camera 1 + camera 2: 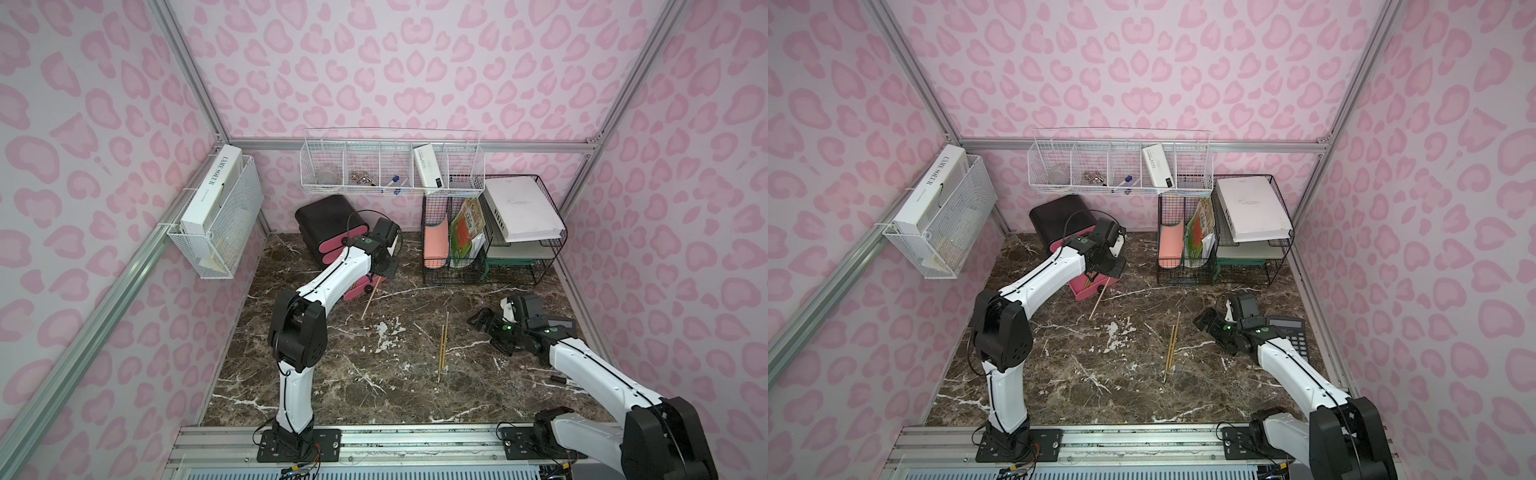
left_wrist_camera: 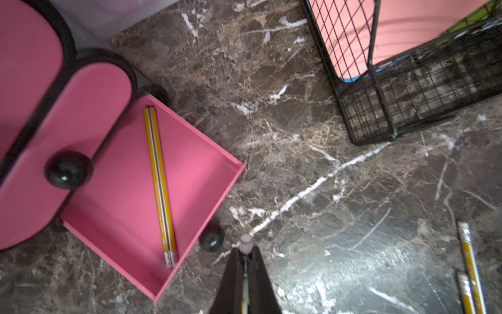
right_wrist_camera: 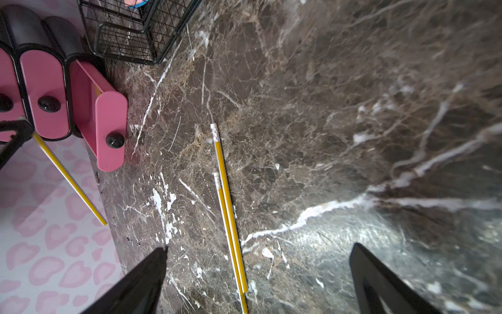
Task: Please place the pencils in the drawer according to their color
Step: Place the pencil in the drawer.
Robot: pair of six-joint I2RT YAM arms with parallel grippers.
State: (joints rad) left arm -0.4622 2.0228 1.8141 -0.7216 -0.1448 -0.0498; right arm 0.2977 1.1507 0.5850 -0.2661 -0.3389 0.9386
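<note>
Gripping a yellow pencil (image 1: 370, 302), the left hand (image 2: 245, 252) is pinched shut just beside the pulled-out drawer (image 2: 122, 195); best to swing over it, match the pair inside (image 2: 160, 190), release low. Right hand (image 3: 259, 248) gapes empty above two more pencils (image 3: 225, 195) on the table (image 3: 326, 136).

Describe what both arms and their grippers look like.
The left arm and right arm have white rounded shells and bulky black joints. A thin black cable runs along each, with green dots near the wrists. The left gripper and right gripper are black and tapered.
</note>
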